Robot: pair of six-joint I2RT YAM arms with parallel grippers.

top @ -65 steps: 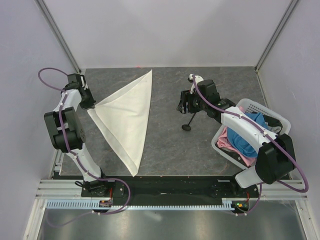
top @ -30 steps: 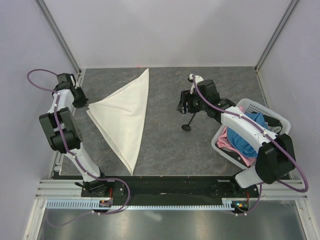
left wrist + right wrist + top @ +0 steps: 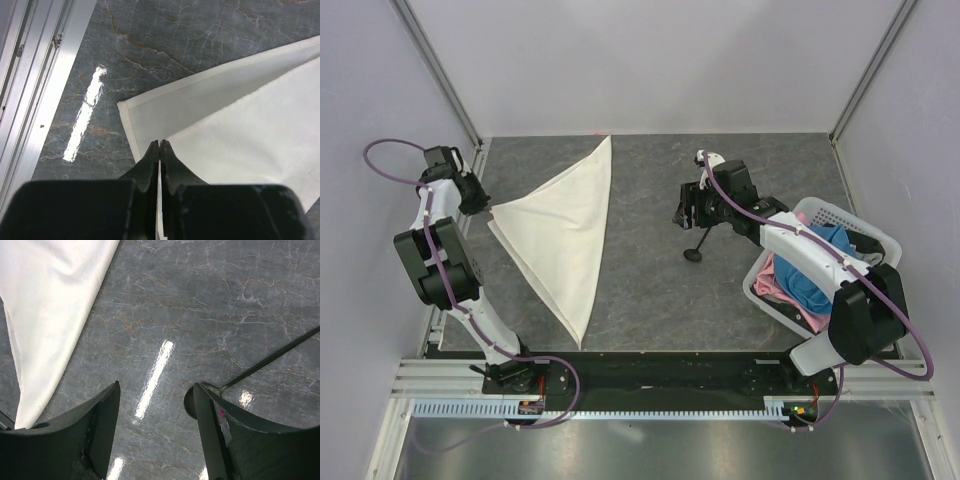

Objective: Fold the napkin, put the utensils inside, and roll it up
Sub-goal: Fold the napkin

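1. The left gripper point(image 3: 160, 148) has its jaws pressed together on the napkin point(image 3: 565, 230), pinching the top layer at the cloth's left corner; a thin strip of white shows between the fingers in the left wrist view
2. Just beyond the pinch, the lower layer of the napkin sticks out as a hemmed corner lying flat on the grey marbled table point(image 3: 650, 290), near the metal rail at the table's left edge
3. The napkin is folded into a triangle on the left half of the table: one point far back near the middle, one at the left where the gripper holds it, and one close to the near edge
4. The right gripper point(image 3: 156, 387) is spread wide with nothing between its fingers, hanging over bare table right of centre
5. The black spoon point(image 3: 693, 255) lies on the table just beside and below that gripper; in the right wrist view its rounded head is partly hidden behind the right-hand finger and its thin handle runs off to the right
6. The spoon is well apart from the napkin
7. At the right edge stands a white basket point(image 3: 850, 218) holding a blue cloth point(image 3: 815, 275) and a pink cloth point(image 3: 775, 280)
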